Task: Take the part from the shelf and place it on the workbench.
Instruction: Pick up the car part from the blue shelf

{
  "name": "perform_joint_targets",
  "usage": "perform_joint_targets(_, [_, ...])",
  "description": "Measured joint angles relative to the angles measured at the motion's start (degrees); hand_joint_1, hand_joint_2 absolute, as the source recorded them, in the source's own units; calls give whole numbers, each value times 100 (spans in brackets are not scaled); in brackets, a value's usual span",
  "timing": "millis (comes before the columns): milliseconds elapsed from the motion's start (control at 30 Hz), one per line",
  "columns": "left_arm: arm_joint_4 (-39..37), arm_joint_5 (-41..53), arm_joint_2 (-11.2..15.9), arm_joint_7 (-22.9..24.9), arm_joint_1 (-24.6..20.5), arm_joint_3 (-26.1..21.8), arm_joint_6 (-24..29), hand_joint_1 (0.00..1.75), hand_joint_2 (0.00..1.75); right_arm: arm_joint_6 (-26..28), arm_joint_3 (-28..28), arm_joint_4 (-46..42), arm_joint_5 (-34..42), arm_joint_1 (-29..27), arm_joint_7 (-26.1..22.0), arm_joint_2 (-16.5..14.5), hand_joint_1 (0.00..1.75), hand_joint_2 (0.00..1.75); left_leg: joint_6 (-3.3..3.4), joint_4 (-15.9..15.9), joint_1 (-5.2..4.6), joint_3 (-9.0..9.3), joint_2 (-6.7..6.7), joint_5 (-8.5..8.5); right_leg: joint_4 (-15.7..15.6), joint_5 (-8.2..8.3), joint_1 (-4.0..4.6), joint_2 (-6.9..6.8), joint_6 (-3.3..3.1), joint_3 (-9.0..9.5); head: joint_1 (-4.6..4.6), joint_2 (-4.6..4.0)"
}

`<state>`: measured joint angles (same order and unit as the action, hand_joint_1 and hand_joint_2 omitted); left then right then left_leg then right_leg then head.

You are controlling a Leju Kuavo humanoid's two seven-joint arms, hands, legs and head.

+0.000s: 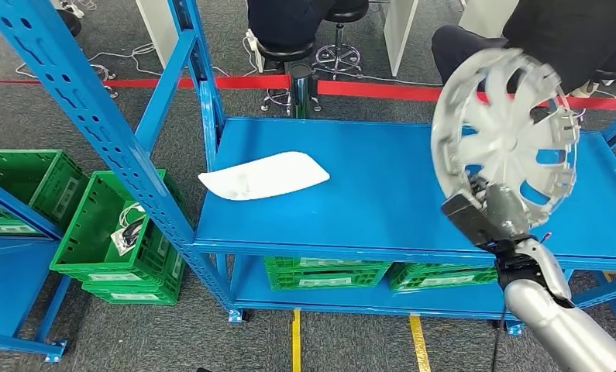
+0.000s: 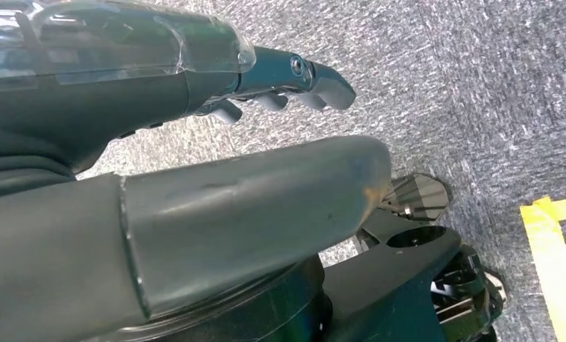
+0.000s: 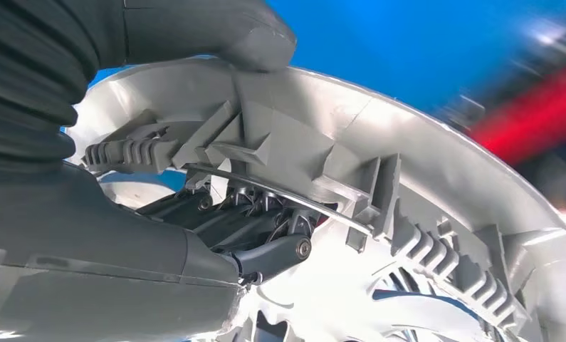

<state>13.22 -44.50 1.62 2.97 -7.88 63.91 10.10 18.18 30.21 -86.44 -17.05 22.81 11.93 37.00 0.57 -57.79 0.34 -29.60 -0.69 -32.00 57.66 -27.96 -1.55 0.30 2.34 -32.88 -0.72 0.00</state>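
The right hand (image 1: 497, 219) sits at the right of the head view, gripping the lower rim of a silver wheel cover (image 1: 506, 128). The wheel cover stands nearly upright, tilted, raised above the right part of the blue workbench (image 1: 382, 186) and not touching its top. In the right wrist view, the thick grey thumb (image 3: 216, 28) presses on the outer rim of the wheel cover (image 3: 379, 178) while the darker fingers (image 3: 265, 249) reach behind the rim on the ribbed inner side; the cover is pinched between them.

A white curved panel (image 1: 264, 176) lies flat on the left part of the workbench top, well apart from the wheel cover.

The left hand (image 2: 216, 142) shows in the left wrist view above grey carpet (image 2: 479, 85). Its fingers (image 2: 315, 78) are extended, apart from the thumb, and hold nothing.

Green crates (image 1: 328, 273) sit on the lower level of the workbench. More green crates (image 1: 122, 232) stand on the floor at the lower left, beside a blue shelf frame (image 1: 95, 116) that crosses the upper left of the frame. A red line (image 1: 382, 91) runs across the floor behind the workbench. A seated person's dark legs (image 1: 552, 39) occupy the upper right.
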Motion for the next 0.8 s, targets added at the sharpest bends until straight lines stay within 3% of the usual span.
perform_joint_targets(233, [-2,38,4,-226,22,0,77,0,0,770,-763,-1468,811,-322,-709,-324,175,175,0,1,-1,-1,1,-1,-4,-2,-1,1,-2,-1,-8,0])
perform_joint_targets(367, [-3,133,4,-542,28,0,163,0,175,854,-988,-2271,984,-424,-870,-500,175,175,0,1,-1,0,8,-1,-5,-2,-1,1,-1,-1,-9,0])
perform_joint_targets(567, [-5,228,7,-650,28,1,589,0,175,808,-1054,-3214,968,-532,-922,-703,175,175,-1,1,-1,1,32,0,-5,-2,0,0,-1,0,-5,0])
perform_joint_targets(800, [-7,105,13,-664,31,0,627,0,175,684,-917,-3798,1048,-613,-941,-842,175,175,-1,1,0,2,43,0,-5,-2,0,-1,-2,0,-5,0])
